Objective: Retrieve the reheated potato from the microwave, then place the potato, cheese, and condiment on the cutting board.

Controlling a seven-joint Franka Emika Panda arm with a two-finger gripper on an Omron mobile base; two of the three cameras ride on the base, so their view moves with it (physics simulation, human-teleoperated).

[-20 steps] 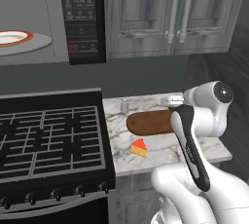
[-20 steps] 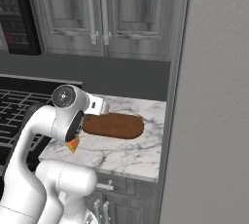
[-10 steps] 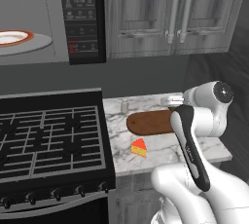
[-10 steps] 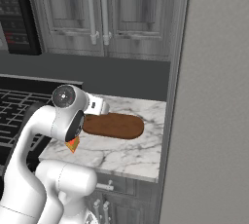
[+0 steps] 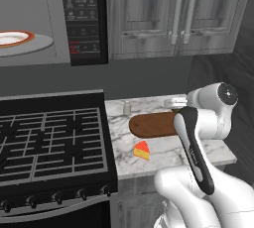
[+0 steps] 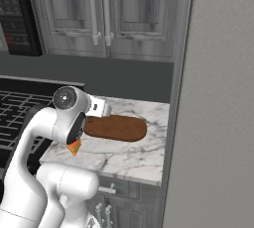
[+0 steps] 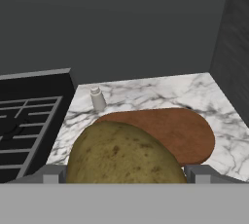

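Cutting board on counter; cheese before it; condiment behind-left; potato over board's near end.

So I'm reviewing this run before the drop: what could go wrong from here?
1. The potato sits between widely spread fingers; it is round, so it could roll off the cutting board when released.
2. The condiment shaker stands upright close to the board's left end; a rolling potato or a low arm sweep might tip it.
3. The cheese lies on the marble counter in front of the board, in the arm's likely path.
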